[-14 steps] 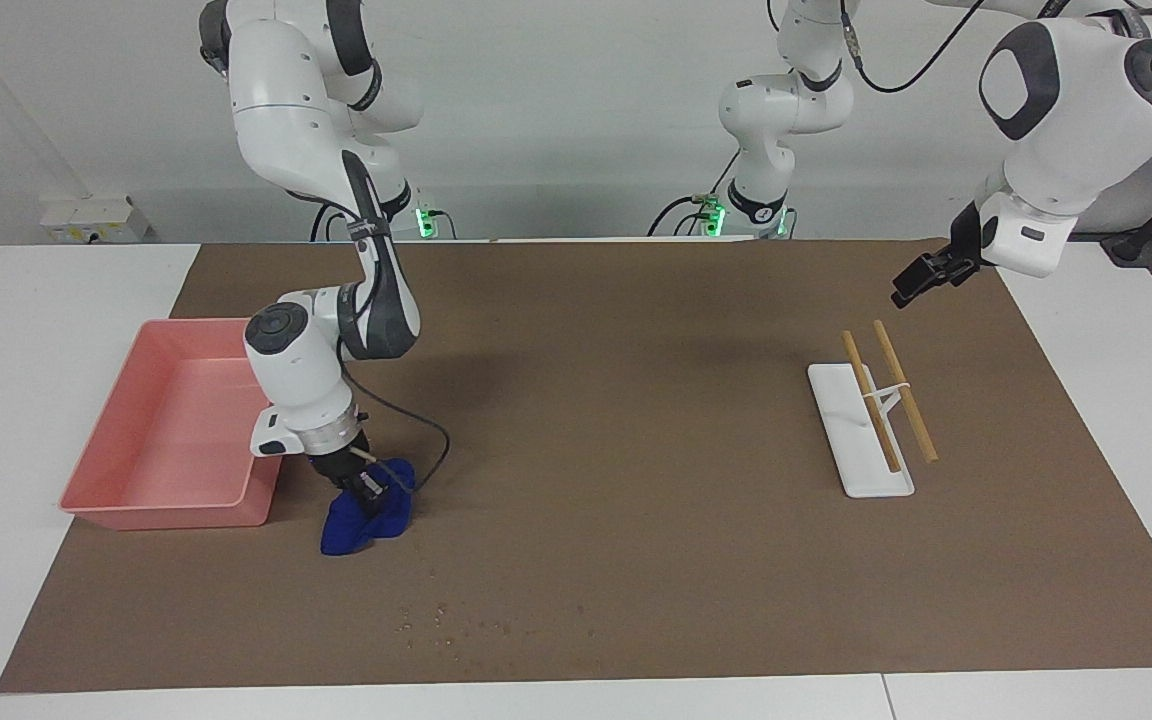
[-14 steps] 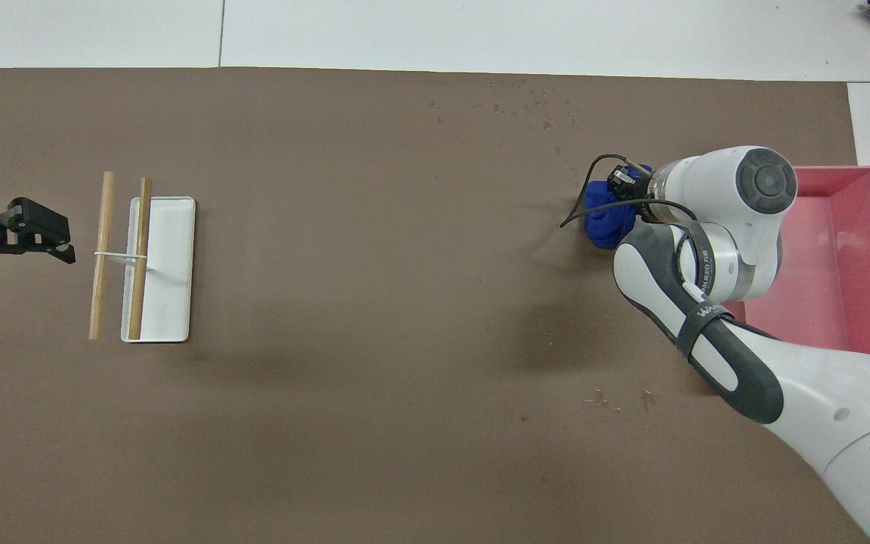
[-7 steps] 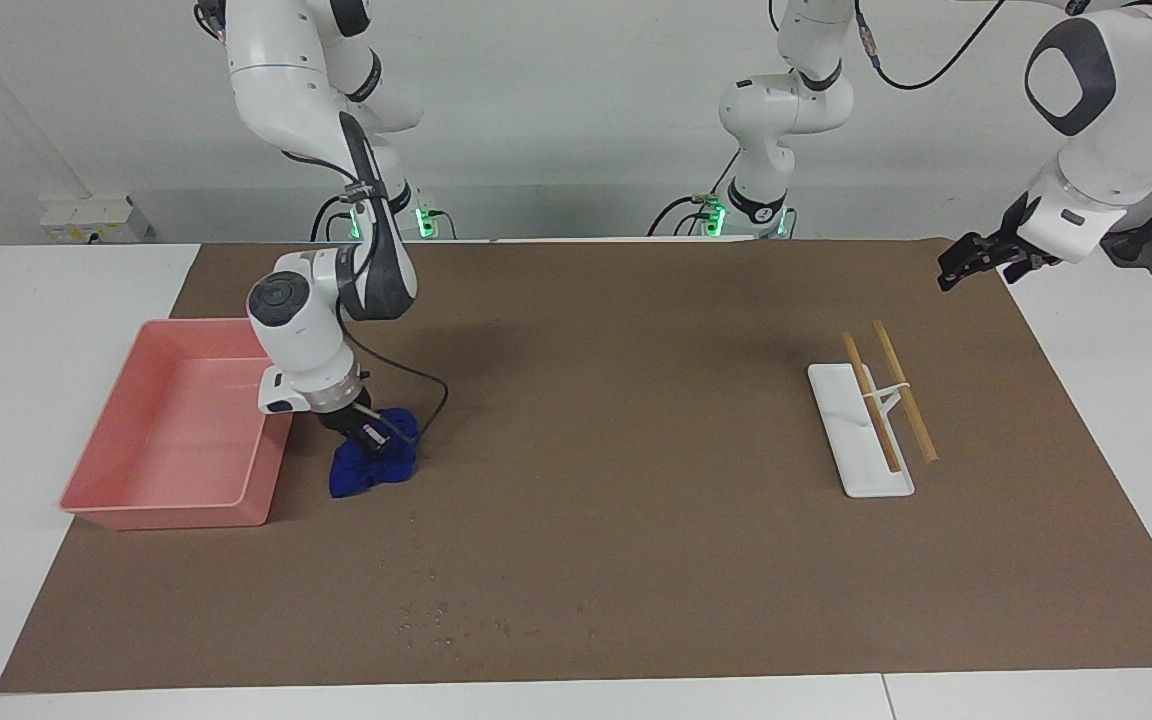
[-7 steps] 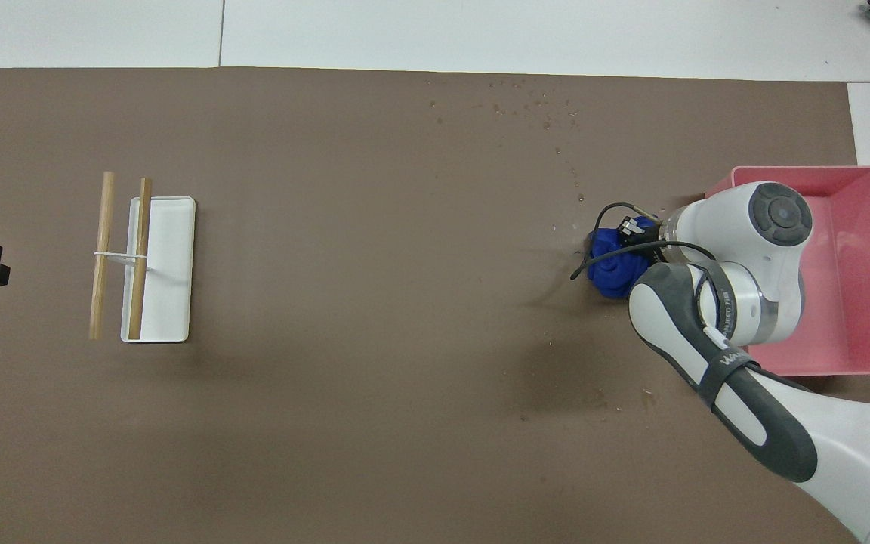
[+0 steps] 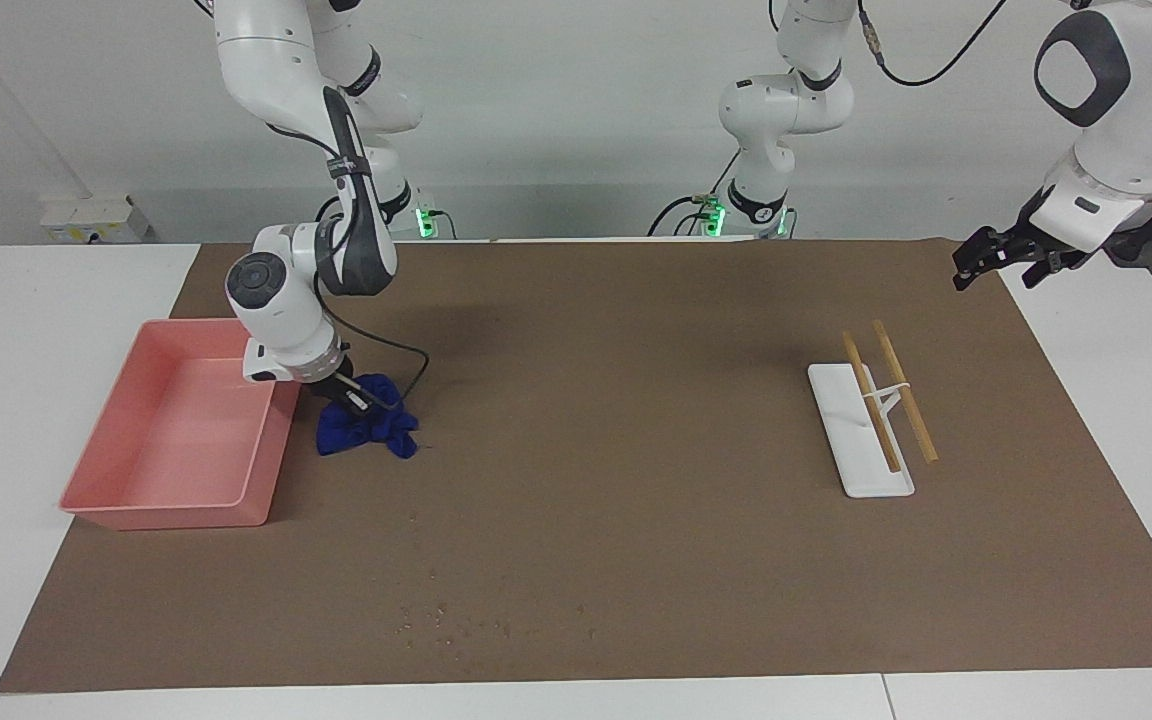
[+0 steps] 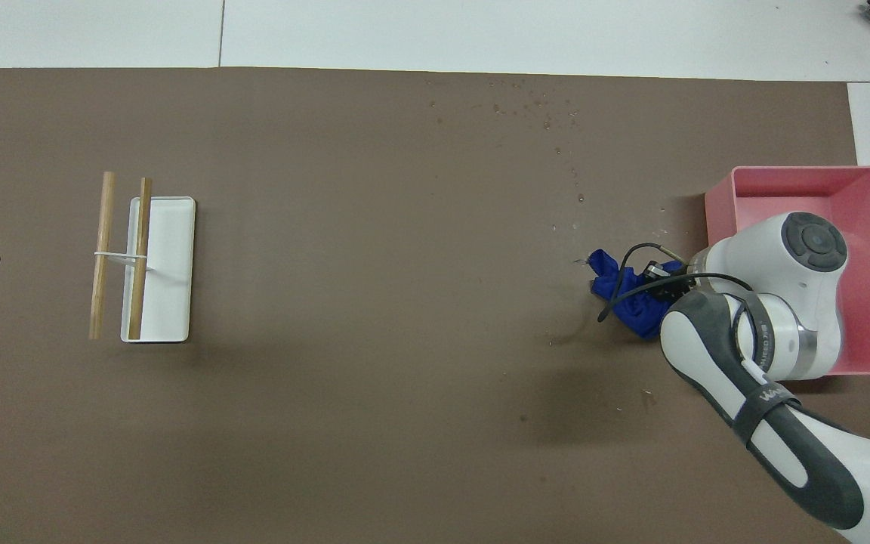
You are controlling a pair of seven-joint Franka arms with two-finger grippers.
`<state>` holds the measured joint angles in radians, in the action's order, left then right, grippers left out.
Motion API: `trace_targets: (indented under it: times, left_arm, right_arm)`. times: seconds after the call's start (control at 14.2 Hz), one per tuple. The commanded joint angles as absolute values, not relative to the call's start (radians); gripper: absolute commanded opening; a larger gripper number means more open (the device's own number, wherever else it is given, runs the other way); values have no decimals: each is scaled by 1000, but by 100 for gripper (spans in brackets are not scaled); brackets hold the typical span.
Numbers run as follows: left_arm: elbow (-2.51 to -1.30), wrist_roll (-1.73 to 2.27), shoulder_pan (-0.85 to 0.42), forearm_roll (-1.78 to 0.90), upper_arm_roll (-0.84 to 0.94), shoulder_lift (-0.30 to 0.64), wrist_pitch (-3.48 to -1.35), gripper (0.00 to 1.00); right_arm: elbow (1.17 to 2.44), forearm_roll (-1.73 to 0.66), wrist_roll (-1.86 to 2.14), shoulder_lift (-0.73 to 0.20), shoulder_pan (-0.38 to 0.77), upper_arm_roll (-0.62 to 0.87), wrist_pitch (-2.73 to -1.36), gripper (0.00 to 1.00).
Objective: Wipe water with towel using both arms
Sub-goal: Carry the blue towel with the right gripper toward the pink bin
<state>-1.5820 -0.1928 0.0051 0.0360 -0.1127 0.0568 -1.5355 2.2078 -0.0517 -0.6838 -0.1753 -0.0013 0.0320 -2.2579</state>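
- The right gripper point(image 5: 351, 398) presses down on the towel point(image 5: 368, 430), its jaws closed on the blue cloth.
- The towel lies on the brown counter point(image 5: 596, 420) just beside the pink bin point(image 5: 176, 430), at the bin's 3 o'clock in the facing view.
- The left gripper point(image 5: 998, 258) waits over the counter's edge; its jaws stand wide open.

Facing view: high camera across the bench point(image 5: 636, 560), looking at both robots, whole mat visible, arm bases at top. Overhead view: high above the robots' end, looking steeply down and forward, closer in. Half a turn apart. Both share the brown mat, right claw point(image 5: 348, 392) on towel point(image 5: 368, 430), pink bin beside that claw.
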Motion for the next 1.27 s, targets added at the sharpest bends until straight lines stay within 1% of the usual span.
trace_targets:
  times: [0.0, 0.21, 0.42, 0.49, 0.63, 0.7, 0.85, 0.92, 1.06, 1.2]
  left_arm:
    - [-1609, -206, -5, 55, -92, 25, -1545, 100]
    - [-1543, -195, -11, 48, -72, 32, -1471, 100]
    - [-1528, -192, -37, 34, -52, 28, -1434, 100]
    - [-1526, -190, -37, 31, -37, 28, -1434, 100]
    - [-1481, -157, -37, 32, -26, 32, -1407, 100]
    - [-1467, -125, -34, 31, -11, 34, -1393, 100]
    - [-1482, -74, -26, 34, 18, 28, -1403, 100]
    - [-1492, -74, -26, 34, 12, 25, -1407, 100]
    - [-1494, -74, -25, 34, 9, 23, -1414, 100]
    - [-1497, -72, -25, 34, 9, 23, -1420, 100]
  right_arm:
    - [2295, -32, -670, -134, -20, 40, -2148, 0]
    - [2306, -37, -673, -83, -9, 41, -2048, 0]
    - [2292, -40, -680, -5, -8, 46, -1968, 0]
    - [2275, -41, -677, 27, -8, 46, -1959, 0]
    - [2234, -40, -675, 105, -9, 51, -1930, 0]
    - [2185, -41, -670, 136, -18, 48, -1874, 0]
    - [2058, -37, -657, 141, -24, 38, -1749, 0]
    - [2004, -31, -655, 138, -31, 37, -1715, 0]
    - [1953, 3, -570, 124, -75, 35, -1703, 0]
    - [1916, 49, -416, 98, -142, 35, -1730, 0]
